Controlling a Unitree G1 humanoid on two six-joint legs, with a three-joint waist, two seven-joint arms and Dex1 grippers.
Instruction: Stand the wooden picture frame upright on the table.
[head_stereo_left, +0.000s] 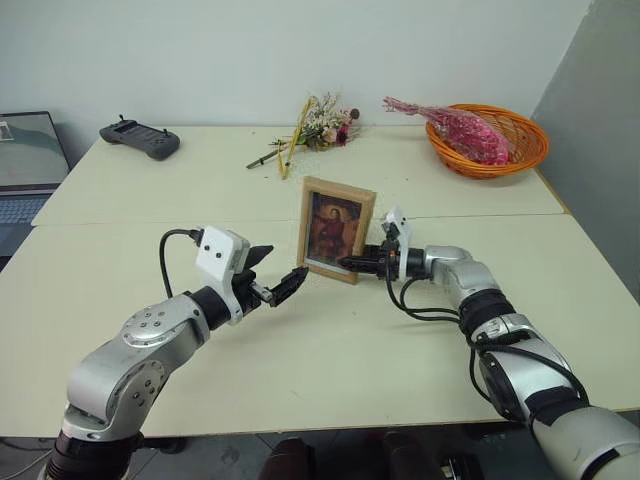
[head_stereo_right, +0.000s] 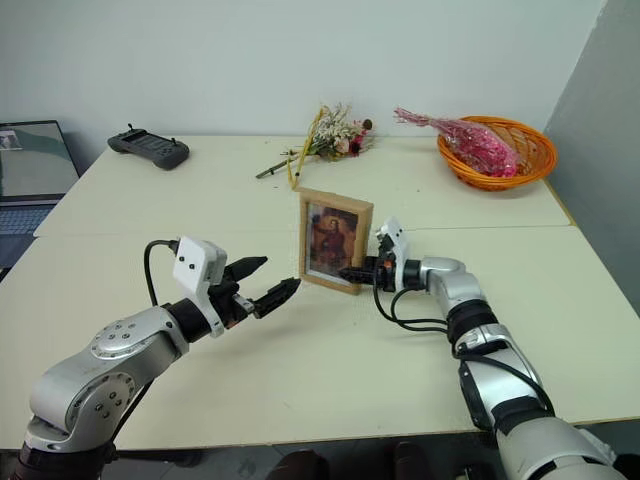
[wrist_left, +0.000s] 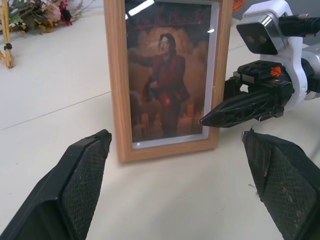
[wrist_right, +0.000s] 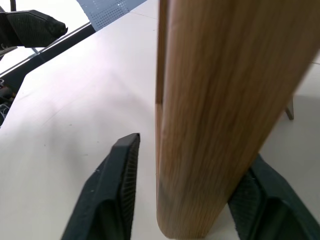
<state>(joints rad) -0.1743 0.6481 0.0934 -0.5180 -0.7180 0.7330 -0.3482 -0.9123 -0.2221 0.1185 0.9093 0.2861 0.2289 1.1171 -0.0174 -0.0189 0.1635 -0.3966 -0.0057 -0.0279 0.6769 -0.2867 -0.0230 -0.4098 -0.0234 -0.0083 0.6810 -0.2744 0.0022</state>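
The wooden picture frame (head_stereo_left: 336, 229) is standing upright mid-table (head_stereo_left: 330, 370), just nearside of the seam. The right gripper (head_stereo_left: 349, 263) is straddling its right edge with fingers slackened, one visibly clear of the wood. It should back straight off sideways, without nudging. The left gripper (head_stereo_left: 279, 273), spread wide, is waiting nearby.

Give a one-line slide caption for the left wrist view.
Wooden picture frame upright on the table, right claw at its edge.
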